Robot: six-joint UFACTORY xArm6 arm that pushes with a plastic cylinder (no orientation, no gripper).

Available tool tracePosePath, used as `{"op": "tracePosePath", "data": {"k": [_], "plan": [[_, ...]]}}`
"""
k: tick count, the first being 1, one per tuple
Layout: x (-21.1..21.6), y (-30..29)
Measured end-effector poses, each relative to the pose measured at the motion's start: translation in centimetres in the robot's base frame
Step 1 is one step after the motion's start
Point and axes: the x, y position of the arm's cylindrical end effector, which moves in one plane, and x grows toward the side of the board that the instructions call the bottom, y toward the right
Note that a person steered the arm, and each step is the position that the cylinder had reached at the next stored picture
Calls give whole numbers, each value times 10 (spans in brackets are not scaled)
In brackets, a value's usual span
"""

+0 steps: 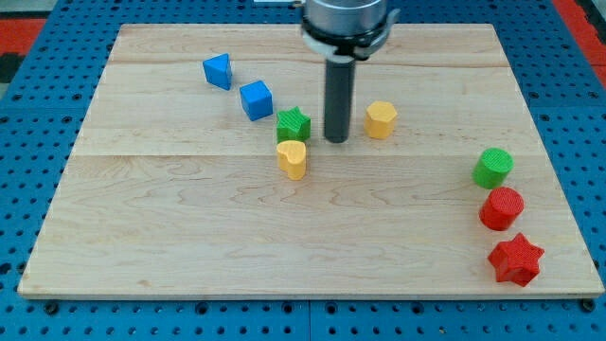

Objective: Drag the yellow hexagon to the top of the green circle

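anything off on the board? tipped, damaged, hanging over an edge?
Nothing stands out. All eight blocks sit flat on the wooden board, none over an edge. My tip is between the green star and the yellow hexagon.

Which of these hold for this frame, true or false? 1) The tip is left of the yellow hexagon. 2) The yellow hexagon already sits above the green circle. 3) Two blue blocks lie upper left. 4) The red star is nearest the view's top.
1) True: my tip stands just left of the yellow hexagon.
2) False: the green circle is far off to the right.
3) True: the blue blocks.
4) False: the red star is nearest the bottom.
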Motion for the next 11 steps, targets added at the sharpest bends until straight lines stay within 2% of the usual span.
{"op": "tracePosePath", "data": {"k": [1, 2, 3, 4, 5, 6, 8, 10, 11], "plan": [[-6, 10], [-39, 7], [-28, 48], [-16, 51], [1, 25], [4, 70], [-8, 81], [4, 127], [11, 101]]}}
